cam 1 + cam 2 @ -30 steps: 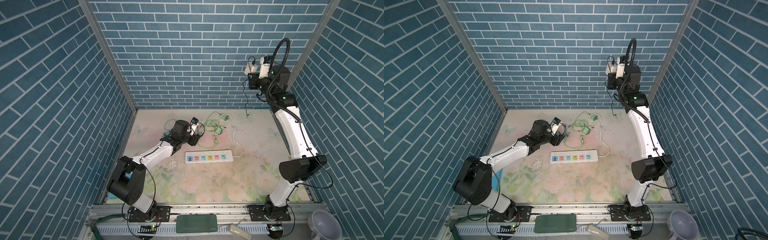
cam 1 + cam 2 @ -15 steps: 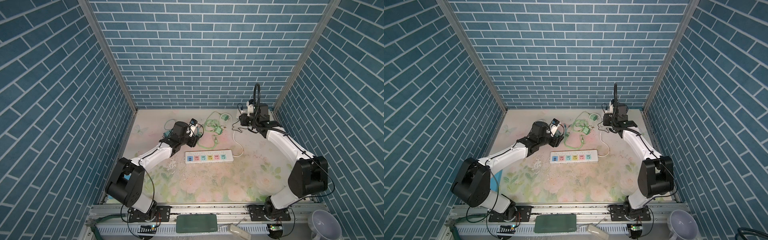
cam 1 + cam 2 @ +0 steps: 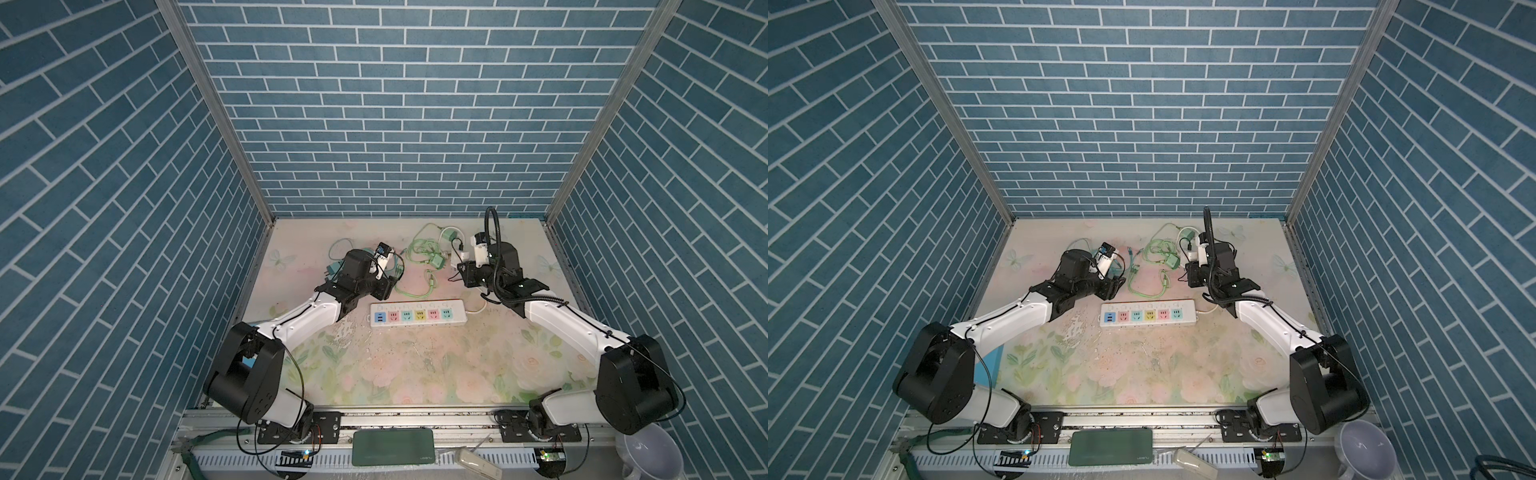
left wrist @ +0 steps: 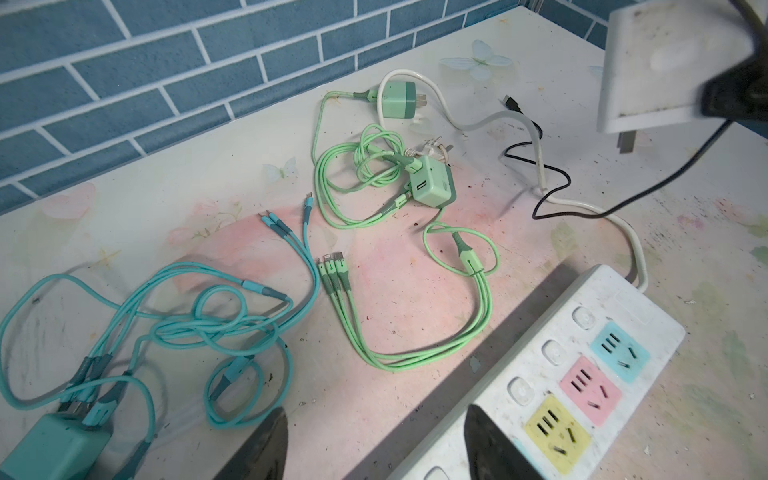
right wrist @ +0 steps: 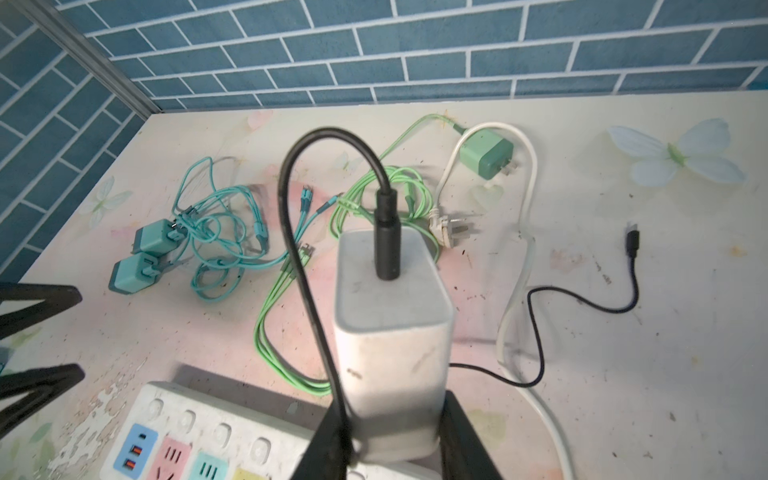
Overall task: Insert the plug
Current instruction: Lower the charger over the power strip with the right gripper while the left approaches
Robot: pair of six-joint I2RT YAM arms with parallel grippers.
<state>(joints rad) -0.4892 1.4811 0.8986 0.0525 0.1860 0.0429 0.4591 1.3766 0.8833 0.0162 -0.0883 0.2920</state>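
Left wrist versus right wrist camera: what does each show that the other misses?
Left wrist only: the prong under the white charger, and the green USB cube. Right wrist only: the black cable plugged into that charger's top, and the USB ports on the power strip. Both: the strip, the green adapter, the teal cables.

White charger plug (image 5: 390,332) held upright near the white power strip (image 3: 415,316).

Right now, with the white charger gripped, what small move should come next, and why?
Probably lower the right tool toward the power strip, centring over a socket: it grips the white charger raised near the strip's cord end, prong pointing down, and the sockets in a top view are empty.
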